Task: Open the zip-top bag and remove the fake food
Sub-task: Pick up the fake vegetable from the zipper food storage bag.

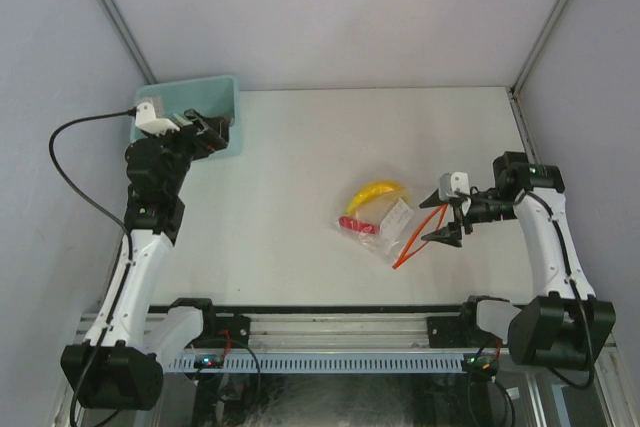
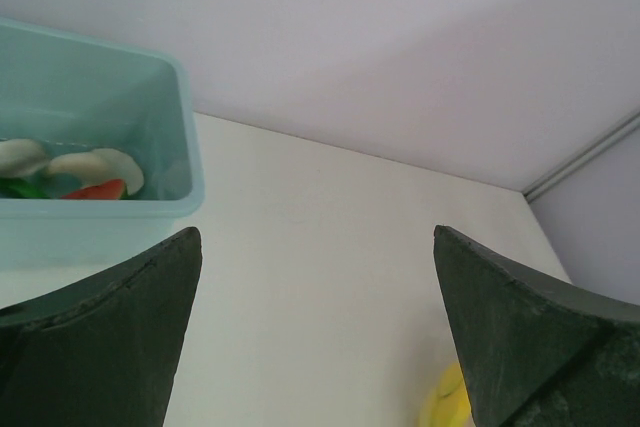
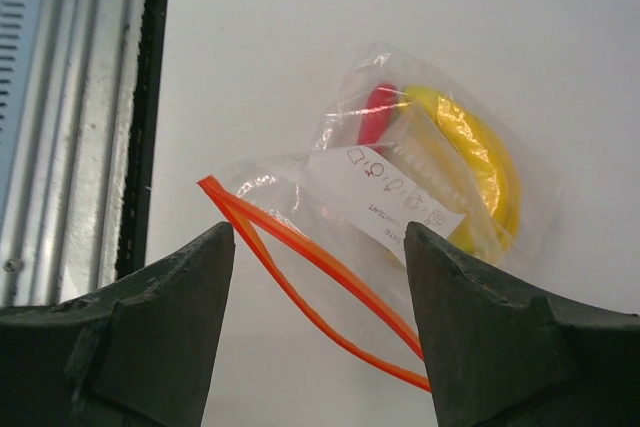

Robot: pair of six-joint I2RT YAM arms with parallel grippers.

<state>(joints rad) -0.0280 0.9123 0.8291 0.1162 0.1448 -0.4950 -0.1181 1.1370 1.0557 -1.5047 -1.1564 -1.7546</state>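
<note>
The zip-top bag lies flat on the surface, right of centre and toward the front. Its red-orange zip strip is parted into a loop, so the mouth looks undone. Inside, partly behind the white label, sit the yellow banana and a red piece. The right fingers stand apart just beside the open mouth, released and gripping nothing. Well away at the back left corner, the left fingers are spread wide and empty above the teal bin. The bin holds whitish pieces, a red bit and something green. By my reading the opening is done and part of the food is already out, with the banana and red piece left to remove.
</note>
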